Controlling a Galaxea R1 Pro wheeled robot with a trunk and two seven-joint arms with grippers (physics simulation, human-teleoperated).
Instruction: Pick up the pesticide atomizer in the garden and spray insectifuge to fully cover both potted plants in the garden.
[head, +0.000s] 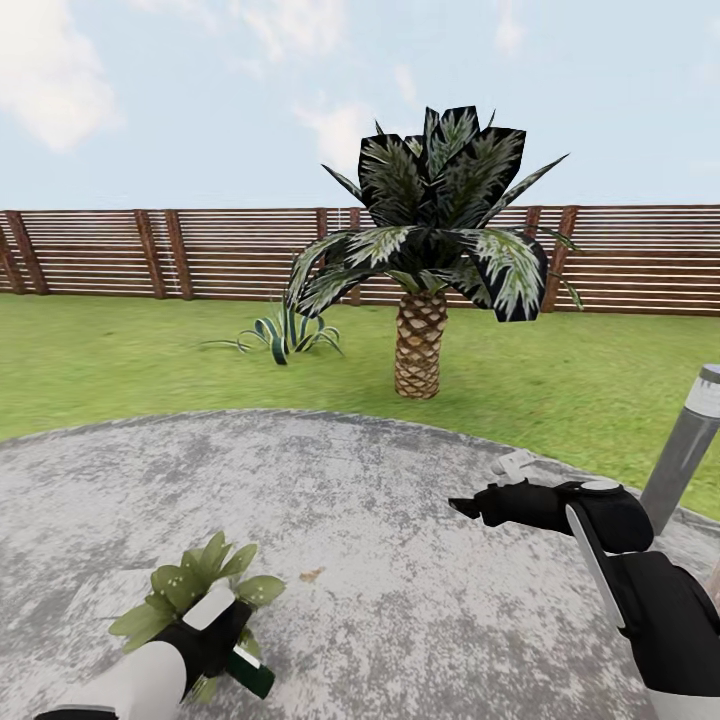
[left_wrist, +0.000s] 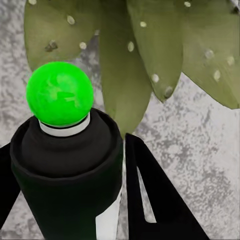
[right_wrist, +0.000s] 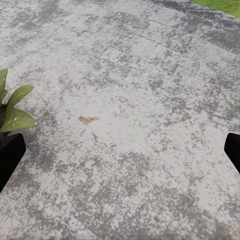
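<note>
My left gripper (head: 218, 630) is shut on the pesticide atomizer (head: 251, 673), a dark green bottle, low at the near left of the patio. In the left wrist view the atomizer (left_wrist: 65, 150) shows a dark body, a white ring and a bright green round top between the black fingers (left_wrist: 155, 205). Just beyond it is a potted plant (head: 185, 590) with pointed green leaves (left_wrist: 132, 65). Whitish specks of insectifuge (left_wrist: 155, 78) dot those leaves. My right gripper (head: 470, 505) hovers open over bare patio to the right, with nothing between its fingertips (right_wrist: 10, 155). The plant's leaves (right_wrist: 15, 112) show at the right wrist view's edge.
The round gravelly patio (head: 400, 560) borders green lawn (head: 120, 360). A palm with a scaly trunk (head: 418, 345) and a striped-leaf bush (head: 285, 335) stand on the grass ahead. A grey bollard lamp (head: 685, 450) rises close to my right arm. A wooden fence (head: 150, 250) closes the back.
</note>
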